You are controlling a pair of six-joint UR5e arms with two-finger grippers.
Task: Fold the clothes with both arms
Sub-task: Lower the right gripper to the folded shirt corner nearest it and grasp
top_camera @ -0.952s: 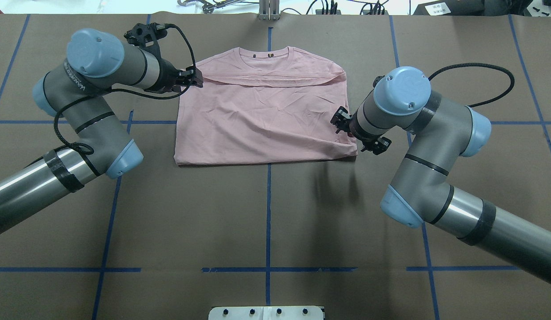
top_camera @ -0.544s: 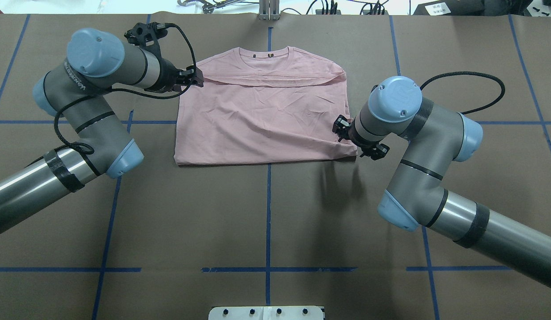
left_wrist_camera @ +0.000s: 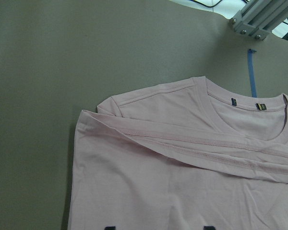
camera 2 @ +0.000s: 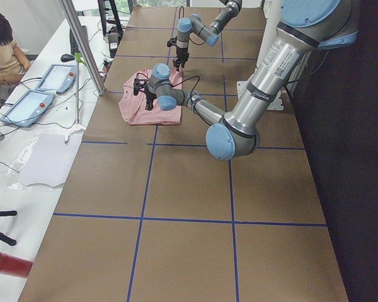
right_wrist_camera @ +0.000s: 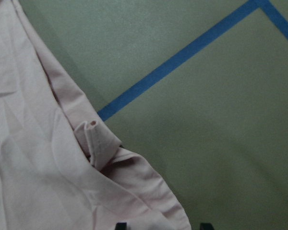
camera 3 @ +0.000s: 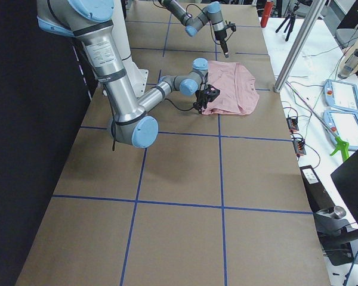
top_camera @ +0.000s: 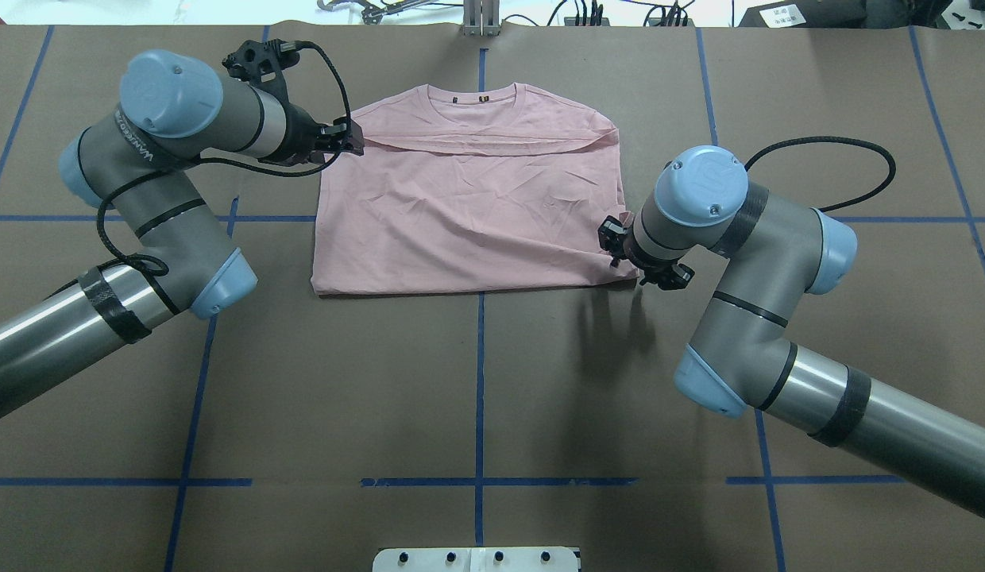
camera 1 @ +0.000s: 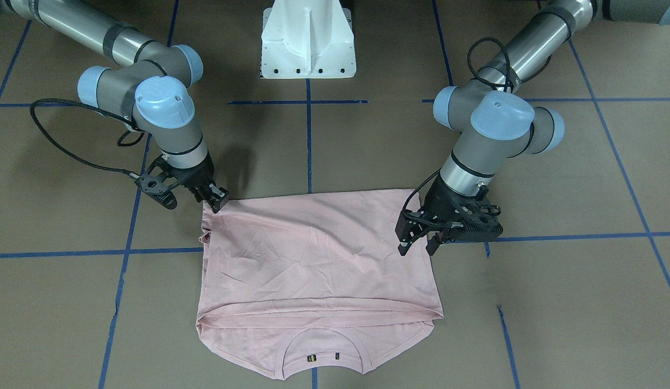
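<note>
The pale pink T-shirt (top_camera: 469,206) lies flat on the brown table, plain side up. Its lower half is folded up to just below the collar (top_camera: 473,95). My left gripper (camera 1: 417,248) hovers open over the shirt's edge near the shoulder fold, and it also shows from overhead (top_camera: 351,140). Nothing sits between its fingers; its wrist view shows the collar and the fold (left_wrist_camera: 182,167). My right gripper (camera 1: 216,204) is low at the shirt's near corner on the other side. Its fingertips (right_wrist_camera: 120,225) stand apart over the crumpled corner (right_wrist_camera: 101,148), open.
The white pedestal (camera 1: 308,43) stands at the robot's side of the table. Blue tape lines (top_camera: 480,381) grid the brown surface. An aluminium post (top_camera: 480,20) and cables sit at the far edge. A person (camera 2: 3,56) with tablets (camera 2: 25,107) sits beyond it.
My right arm has swung toward the robot along the shirt's side edge and closer to its near corner. The left arm and the shirt have not moved.
</note>
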